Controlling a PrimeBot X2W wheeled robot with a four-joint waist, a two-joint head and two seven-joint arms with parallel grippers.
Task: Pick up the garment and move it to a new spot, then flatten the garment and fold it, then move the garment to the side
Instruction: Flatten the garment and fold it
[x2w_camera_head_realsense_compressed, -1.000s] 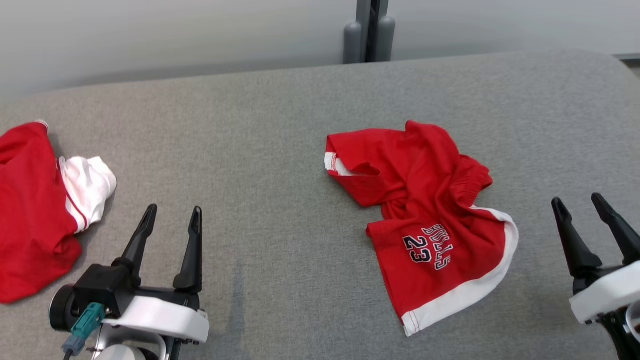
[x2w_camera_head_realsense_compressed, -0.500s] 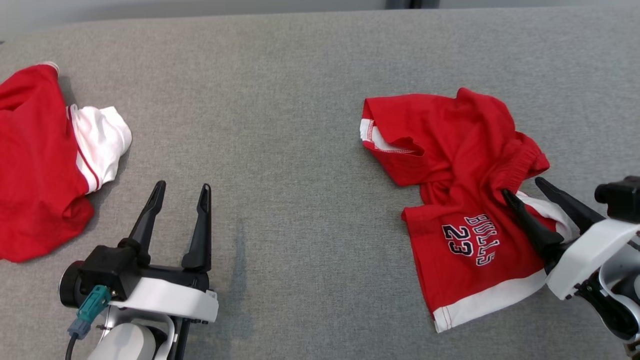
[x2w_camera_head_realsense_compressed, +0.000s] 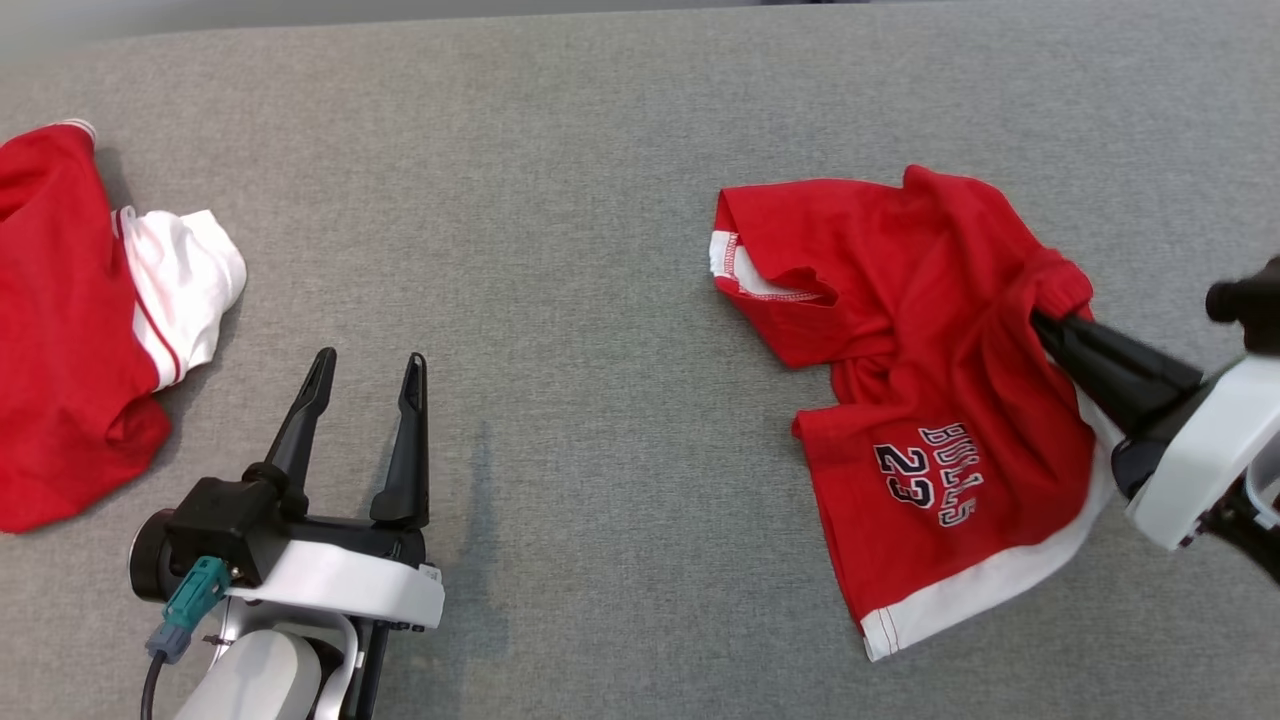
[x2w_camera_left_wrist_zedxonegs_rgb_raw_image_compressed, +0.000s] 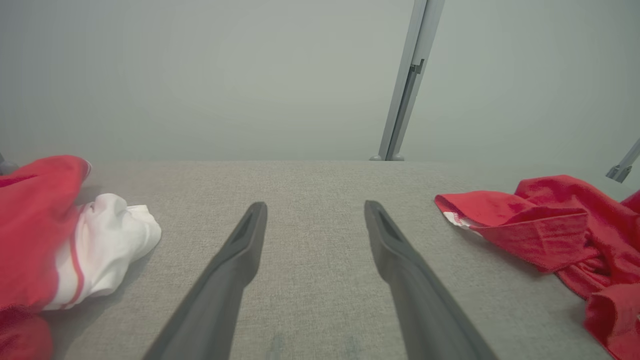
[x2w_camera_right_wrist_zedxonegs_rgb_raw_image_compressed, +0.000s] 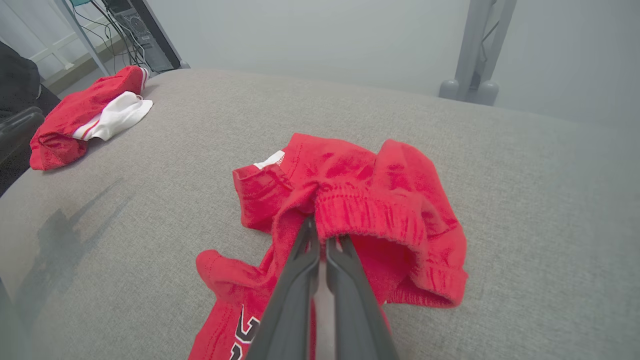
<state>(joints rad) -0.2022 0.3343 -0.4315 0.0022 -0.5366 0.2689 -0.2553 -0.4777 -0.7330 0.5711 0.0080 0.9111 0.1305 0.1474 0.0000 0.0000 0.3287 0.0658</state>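
Observation:
The garment (x2w_camera_head_realsense_compressed: 920, 380) is a pair of red shorts with a white hem and dark "BULLS 23" lettering, lying crumpled on the right half of the grey table (x2w_camera_head_realsense_compressed: 580, 250). My right gripper (x2w_camera_head_realsense_compressed: 1045, 325) comes in from the right edge and is shut on the garment's elastic waistband (x2w_camera_right_wrist_zedxonegs_rgb_raw_image_compressed: 370, 215), the cloth bunched around the fingertips. In the right wrist view the two fingers (x2w_camera_right_wrist_zedxonegs_rgb_raw_image_compressed: 300, 280) stand pressed together under the waistband's rim. My left gripper (x2w_camera_head_realsense_compressed: 365, 365) rests open over bare table at the lower left, nothing between its fingers (x2w_camera_left_wrist_zedxonegs_rgb_raw_image_compressed: 235, 260). The garment (x2w_camera_left_wrist_zedxonegs_rgb_raw_image_compressed: 550, 235) lies to its right.
A second red and white garment (x2w_camera_head_realsense_compressed: 90, 320) lies bunched at the table's left edge, also seen as a heap (x2w_camera_left_wrist_zedxonegs_rgb_raw_image_compressed: 65, 240) left of the left fingers. Grey posts (x2w_camera_right_wrist_zedxonegs_rgb_raw_image_compressed: 475, 50) stand behind the table's far edge. A dark chair part (x2w_camera_right_wrist_zedxonegs_rgb_raw_image_compressed: 15, 130) sits at the left.
My right gripper has reached in from the right onto the shorts and shut on the waistband. The head camera tilted down. The left gripper stayed open in place.

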